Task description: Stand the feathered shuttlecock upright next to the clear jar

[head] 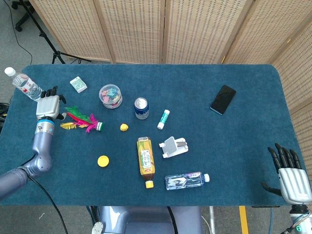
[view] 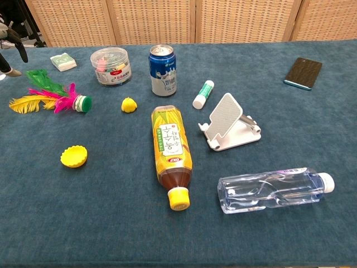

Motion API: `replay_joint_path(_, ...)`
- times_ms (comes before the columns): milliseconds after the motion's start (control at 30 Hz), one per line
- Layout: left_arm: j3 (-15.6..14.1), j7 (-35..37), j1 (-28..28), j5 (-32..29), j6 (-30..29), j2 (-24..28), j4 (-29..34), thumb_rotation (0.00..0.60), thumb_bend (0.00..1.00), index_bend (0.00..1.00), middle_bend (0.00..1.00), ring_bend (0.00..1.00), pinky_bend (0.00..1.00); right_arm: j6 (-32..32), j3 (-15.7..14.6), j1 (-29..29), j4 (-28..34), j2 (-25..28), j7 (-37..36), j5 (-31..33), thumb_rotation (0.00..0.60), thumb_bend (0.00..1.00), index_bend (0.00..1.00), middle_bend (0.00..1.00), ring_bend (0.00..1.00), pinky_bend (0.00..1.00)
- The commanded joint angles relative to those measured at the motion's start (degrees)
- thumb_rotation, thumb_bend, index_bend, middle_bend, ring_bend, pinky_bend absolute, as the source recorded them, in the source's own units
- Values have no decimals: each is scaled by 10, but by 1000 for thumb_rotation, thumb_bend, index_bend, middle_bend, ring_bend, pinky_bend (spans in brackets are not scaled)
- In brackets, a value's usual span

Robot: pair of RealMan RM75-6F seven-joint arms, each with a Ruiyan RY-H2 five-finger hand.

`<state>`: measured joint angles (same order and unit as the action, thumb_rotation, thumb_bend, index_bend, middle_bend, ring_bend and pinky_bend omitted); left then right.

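Observation:
The feathered shuttlecock (head: 81,120) (view: 51,96) lies on its side on the blue table, green, pink and yellow feathers pointing left, its green-and-white base to the right. The clear jar (head: 110,95) (view: 111,66) with coloured bits inside stands upright behind and to the right of it. My left hand (head: 48,104) (view: 10,49) hovers just left of the feathers with fingers spread, holding nothing. My right hand (head: 291,176) hangs off the near right table corner, fingers apart and empty; the chest view does not show it.
Nearby are a blue can (head: 141,108), a small yellow ball (head: 124,127), a yellow cap (head: 103,161), a lying tea bottle (head: 146,155), a white phone stand (head: 174,146), a lying clear bottle (head: 186,180), a glue stick (head: 163,119), a phone (head: 223,99), a card box (head: 78,84) and a water bottle (head: 23,84).

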<state>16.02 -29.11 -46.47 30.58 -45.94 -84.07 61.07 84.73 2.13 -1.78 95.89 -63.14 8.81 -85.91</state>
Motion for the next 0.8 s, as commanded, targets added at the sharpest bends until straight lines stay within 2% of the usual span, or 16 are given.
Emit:
replay_joint_path(33, 1, -3, -4, -4, 1, -2, -5, 600, 311, 415, 0, 0, 0, -2, 0, -1, 0, 0, 0, 2, 600, 0, 0, 0, 0, 0)
replay_joint_path(800, -15, -21, -17, -18, 8, -43, -46, 600, 330, 422, 0, 0, 0, -3, 2, -2, -1, 4, -13, 5, 600, 0, 0, 0, 0, 0)
